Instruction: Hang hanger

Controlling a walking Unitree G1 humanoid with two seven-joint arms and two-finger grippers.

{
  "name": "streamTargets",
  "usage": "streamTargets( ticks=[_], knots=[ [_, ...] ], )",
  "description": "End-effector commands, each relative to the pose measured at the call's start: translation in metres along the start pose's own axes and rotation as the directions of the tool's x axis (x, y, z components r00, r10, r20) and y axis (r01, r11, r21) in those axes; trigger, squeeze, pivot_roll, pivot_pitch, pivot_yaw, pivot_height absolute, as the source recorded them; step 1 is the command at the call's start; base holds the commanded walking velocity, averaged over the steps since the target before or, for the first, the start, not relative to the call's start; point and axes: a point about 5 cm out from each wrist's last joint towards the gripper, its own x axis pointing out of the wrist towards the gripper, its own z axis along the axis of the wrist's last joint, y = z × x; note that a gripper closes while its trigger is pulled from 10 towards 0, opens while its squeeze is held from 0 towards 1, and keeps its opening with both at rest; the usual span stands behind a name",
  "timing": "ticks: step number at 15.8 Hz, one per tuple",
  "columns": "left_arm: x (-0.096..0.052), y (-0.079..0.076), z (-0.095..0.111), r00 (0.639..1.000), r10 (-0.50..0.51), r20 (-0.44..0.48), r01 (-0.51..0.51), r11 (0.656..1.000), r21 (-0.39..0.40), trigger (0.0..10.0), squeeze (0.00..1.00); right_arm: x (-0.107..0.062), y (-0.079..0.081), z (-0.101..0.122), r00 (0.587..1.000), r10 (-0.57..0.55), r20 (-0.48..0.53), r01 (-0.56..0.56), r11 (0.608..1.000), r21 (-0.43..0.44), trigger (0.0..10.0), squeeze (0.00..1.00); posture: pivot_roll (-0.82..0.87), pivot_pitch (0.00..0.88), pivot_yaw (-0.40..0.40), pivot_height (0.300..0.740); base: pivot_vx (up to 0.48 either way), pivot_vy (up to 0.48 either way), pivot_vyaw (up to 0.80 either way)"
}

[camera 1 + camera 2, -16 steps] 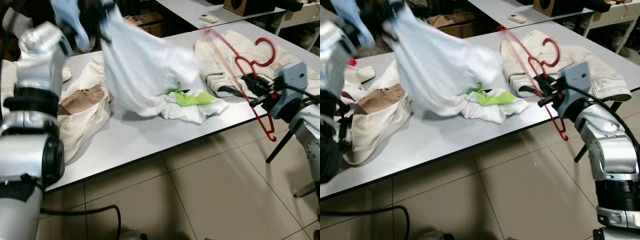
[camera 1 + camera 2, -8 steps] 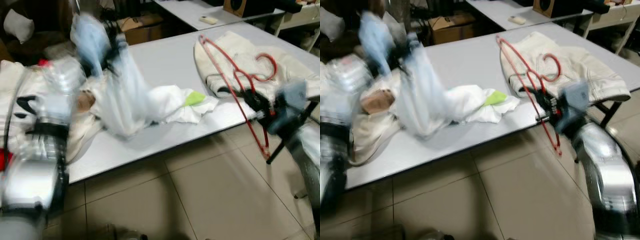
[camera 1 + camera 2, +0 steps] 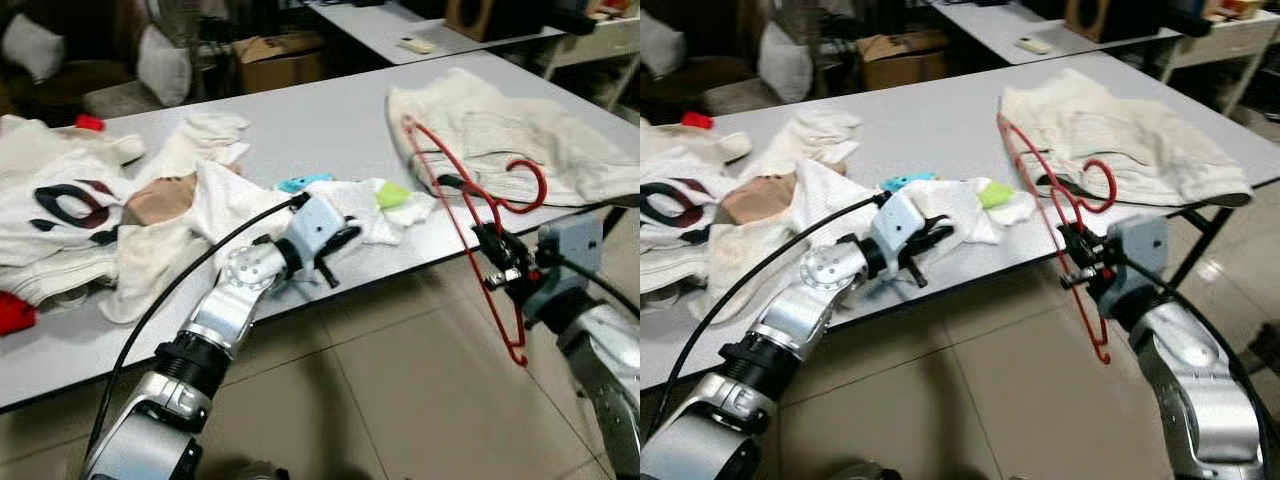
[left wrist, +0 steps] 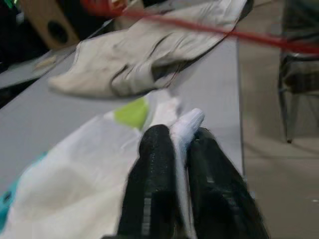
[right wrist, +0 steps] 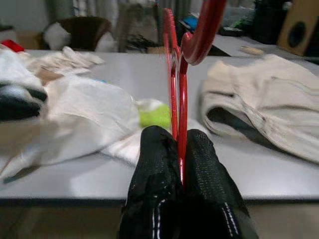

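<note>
A red plastic hanger [image 5: 182, 94] is pinched at its neck by my right gripper [image 3: 497, 262], shut on it. It is held tilted just off the table's front right edge. Its hook [image 3: 1110, 182] points toward the beige garment [image 3: 500, 130]. My left gripper [image 3: 338, 245] sits low at the table's front edge, shut on a fold of the white garment [image 4: 75, 174]. That garment, with its green patch [image 3: 392, 194], lies crumpled on the grey table [image 3: 300, 130].
More clothes cover the table's left: a white shirt with a dark print [image 3: 60, 200] and a tan piece [image 3: 160, 200]. A cardboard box [image 3: 280, 55] and a second table stand behind. Tiled floor [image 3: 380, 400] spreads out in front, and a black cable runs along my left arm.
My left arm has come down from holding the white garment high; the garment now lies on the table. My right gripper with the hanger has dropped slightly. The camera has shifted.
</note>
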Motion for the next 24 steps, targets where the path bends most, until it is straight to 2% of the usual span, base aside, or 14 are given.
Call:
streamTargets(
  ticks=[1,5,6,8,10,12,13,14,15,16,17,19,22,24],
  knots=[
    [-0.003,-0.001,0.003,1.0,-0.016,0.011,0.016,1.0,-0.009,10.0,1.0,-0.001,0.001,0.002,1.0,-0.013,-0.005,0.013,1.0,-0.011,10.0,0.0,-0.14,0.0,0.05,0.74,0.0,0.0,0.0],
    [-0.011,-0.006,0.044,0.972,-0.099,0.214,0.132,0.98,-0.148,10.0,1.0,-0.002,0.004,0.001,1.0,-0.014,-0.019,0.014,1.0,-0.009,10.0,0.0,-0.12,0.0,0.03,0.74,0.0,0.0,0.0],
    [-0.009,0.009,0.058,0.965,0.002,0.263,0.062,0.97,-0.234,10.0,1.0,0.003,0.006,0.001,1.0,-0.001,-0.016,0.001,1.0,-0.009,10.0,0.0,-0.11,0.0,0.025,0.74,0.0,0.0,0.0],
    [-0.015,0.027,0.064,0.96,0.074,0.269,0.002,0.962,-0.274,10.0,1.0,0.007,0.007,0.002,1.0,0.008,-0.009,-0.008,1.0,-0.011,10.0,0.0,-0.11,0.0,0.025,0.74,0.0,0.0,0.0],
    [-0.031,0.048,0.074,0.929,0.157,0.335,-0.002,0.908,-0.42,10.0,1.0,0.011,0.007,0.003,1.0,0.006,-0.01,-0.006,1.0,-0.013,10.0,0.0,-0.11,0.0,0.03,0.74,0.0,0.0,0.0],
    [-0.047,0.054,0.059,0.963,0.137,0.231,-0.055,0.943,-0.329,10.0,1.0,0.008,0.012,0.002,0.999,0.036,-0.014,-0.036,0.999,-0.017,10.0,0.0,-0.12,0.0,0.038,0.74,0.0,0.0,0.0],
    [-0.065,0.06,0.04,0.989,0.113,0.097,-0.085,0.964,-0.254,10.0,1.0,0.005,0.018,0.002,0.996,0.09,-0.019,-0.09,0.996,-0.021,10.0,0.0,-0.12,0.0,0.04,0.74,0.0,0.0,0.0],
    [-0.085,0.06,0.025,0.998,0.064,-0.012,-0.065,0.975,-0.211,10.0,0.65,0.001,0.023,0.001,0.989,0.144,-0.026,-0.144,0.989,-0.017,10.0,0.0,-0.12,0.0,0.032,0.74,0.0,0.0,0.0],
    [-0.098,0.057,0.014,0.995,0.011,-0.097,-0.028,0.984,-0.175,10.0,0.0,-0.001,0.026,-0.001,0.984,0.173,-0.035,-0.173,0.985,-0.016,10.0,0.0,-0.11,0.0,0.03,0.74,0.0,0.0,0.0],
    [-0.126,0.047,-0.01,0.96,-0.094,-0.264,0.052,0.985,-0.162,10.0,0.0,-0.004,0.031,-0.005,0.974,0.219,-0.061,-0.22,0.975,-0.018,10.0,0.0,-0.11,0.0,0.026,0.74,0.0,0.0,0.0],
    [-0.139,0.045,-0.022,0.932,-0.104,-0.347,0.045,0.984,-0.173,10.0,0.0,-0.003,0.033,-0.004,0.968,0.242,-0.064,-0.244,0.97,-0.015,10.0,0.0,-0.11,0.0,0.022,0.74,0.0,0.0,0.0],
    [-0.149,0.046,-0.034,0.904,-0.063,-0.423,-0.011,0.985,-0.172,10.0,0.0,-0.004,0.035,-0.004,0.962,0.266,-0.066,-0.267,0.964,-0.014,10.0,0.0,-0.11,0.0,0.017,0.74,0.0,0.0,0.0],
    [-0.137,0.025,-0.049,0.887,-0.103,-0.45,0.026,0.984,-0.174,10.0,0.0,-0.003,0.034,-0.006,0.961,0.266,-0.079,-0.268,0.963,-0.013,10.0,0.0,-0.09,0.0,0.005,0.74,0.0,0.0,0.0],
    [-0.121,0.015,-0.056,0.904,-0.064,-0.424,-0.01,0.986,-0.169,10.0,0.0,0.0,0.033,-0.009,0.966,0.242,-0.085,-0.244,0.97,-0.013,10.0,0.0,-0.09,0.0,0.001,0.74,0.0,0.0,0.0]
  ],
)
